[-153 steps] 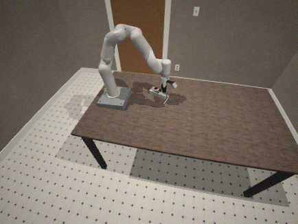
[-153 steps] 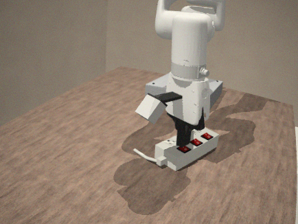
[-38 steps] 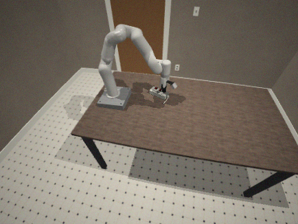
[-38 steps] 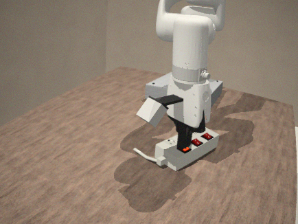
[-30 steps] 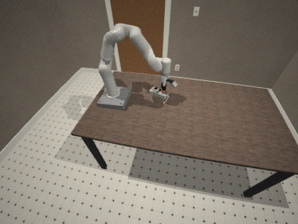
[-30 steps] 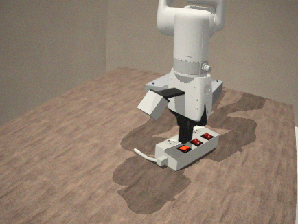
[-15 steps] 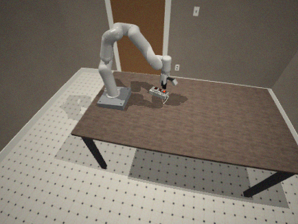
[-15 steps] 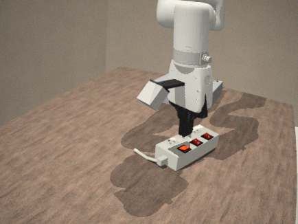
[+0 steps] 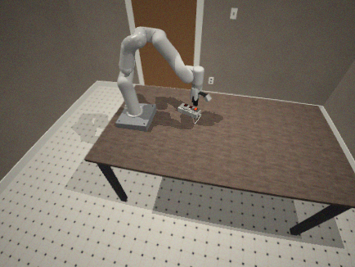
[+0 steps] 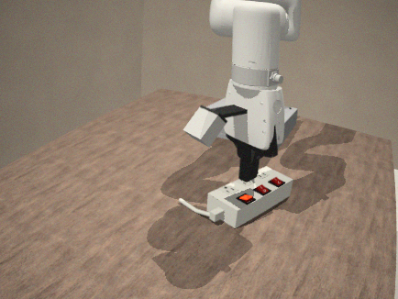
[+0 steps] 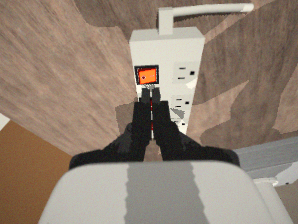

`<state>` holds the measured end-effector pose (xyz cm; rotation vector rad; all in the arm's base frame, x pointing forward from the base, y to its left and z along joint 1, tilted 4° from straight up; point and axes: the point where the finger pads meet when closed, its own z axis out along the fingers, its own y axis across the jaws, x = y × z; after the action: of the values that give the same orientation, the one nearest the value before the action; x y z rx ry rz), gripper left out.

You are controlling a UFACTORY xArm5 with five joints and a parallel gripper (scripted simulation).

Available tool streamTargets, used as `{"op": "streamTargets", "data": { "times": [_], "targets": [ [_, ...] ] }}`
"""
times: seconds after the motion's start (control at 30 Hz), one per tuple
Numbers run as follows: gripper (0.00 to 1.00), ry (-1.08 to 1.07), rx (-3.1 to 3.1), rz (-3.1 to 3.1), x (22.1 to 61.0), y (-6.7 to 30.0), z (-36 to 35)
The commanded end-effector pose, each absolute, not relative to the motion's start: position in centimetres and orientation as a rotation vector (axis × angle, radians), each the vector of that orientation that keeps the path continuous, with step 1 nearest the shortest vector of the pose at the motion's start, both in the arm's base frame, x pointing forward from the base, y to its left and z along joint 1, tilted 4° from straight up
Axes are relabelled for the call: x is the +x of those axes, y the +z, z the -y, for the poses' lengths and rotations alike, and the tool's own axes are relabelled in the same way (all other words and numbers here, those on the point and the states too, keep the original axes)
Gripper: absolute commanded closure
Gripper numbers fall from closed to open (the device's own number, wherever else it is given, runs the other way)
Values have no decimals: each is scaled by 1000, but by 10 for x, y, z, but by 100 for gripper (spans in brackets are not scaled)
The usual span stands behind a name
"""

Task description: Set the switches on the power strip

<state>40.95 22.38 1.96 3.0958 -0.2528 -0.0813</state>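
Grey walls and a brown door [image 9: 165,37] stand behind a dark wood table [image 9: 262,156] set on a dotted tile floor [image 9: 53,229]. Near the table's far left corner a white robot arm [image 9: 164,45] rises from a grey base plate [image 9: 148,123], arches upward, then bends down toward the tabletop.

Just beside that base, toward the table's far edge, a white power strip [image 10: 270,201] lies flat with its switch side facing up. Its white cable [image 10: 190,205] leaves the end that points toward the near edge of the table in the exterior view. Three red rocker switches run in a row along the top:
- the switch nearest the cable [image 10: 246,198] glows bright orange-red
- the middle switch [image 10: 261,189] is a darker red
- the switch farthest from the cable [image 10: 276,182] is also darker red

A row of outlets [image 11: 184,73] sits alongside the switches.

The black gripper [image 11: 150,93] points straight down over the strip — its two fingers are pressed together with nothing between them. In the wrist view the fingertips sit at the edge of the glowing switch, on the side away from the cable, covering the middle switch. Whether the tips actually touch the strip cannot be made out. A small grey camera box [image 10: 203,125] juts from the side of the wrist. The arm's dark shadow [image 10: 197,248] spreads across the wood around the strip.
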Motion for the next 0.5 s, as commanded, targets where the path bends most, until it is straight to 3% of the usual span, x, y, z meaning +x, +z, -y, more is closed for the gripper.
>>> {"op": "streamTargets", "data": {
  "times": [0.0,0.1,0.47],
  "targets": [
    [100,-75,3097,250,386,29,-227],
    [100,-74,3096,249,369,33,-228],
    [100,-74,3096,249,368,34,-228]
  ]
}}
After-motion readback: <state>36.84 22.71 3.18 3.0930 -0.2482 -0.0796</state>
